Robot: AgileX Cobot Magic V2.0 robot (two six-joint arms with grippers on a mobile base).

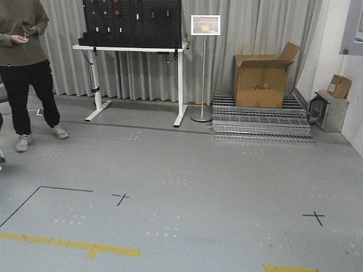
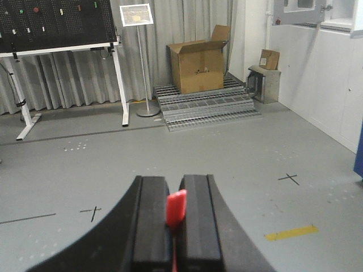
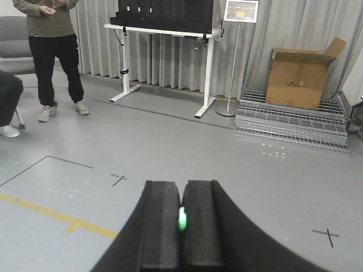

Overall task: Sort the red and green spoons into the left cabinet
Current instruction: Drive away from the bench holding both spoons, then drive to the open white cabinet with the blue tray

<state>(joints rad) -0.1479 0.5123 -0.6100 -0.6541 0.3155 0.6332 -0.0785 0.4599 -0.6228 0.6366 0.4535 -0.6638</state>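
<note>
Left gripper [image 2: 174,188]: jaws clamped on red spoon [image 2: 176,207], tip protruding forward, long axis along jaws. Right gripper [image 3: 182,191]: jaws clamped on green spoon [image 3: 182,218], same alignment. Both aimed roughly toward box [image 2: 198,67]. Cabinet in view; nearer arm undeterminable.

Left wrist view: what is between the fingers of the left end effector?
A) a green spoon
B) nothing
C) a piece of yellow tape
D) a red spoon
D: the red spoon sticks up between the closed fingers of the left end effector, while the green spoon is in the right end effector.
</note>
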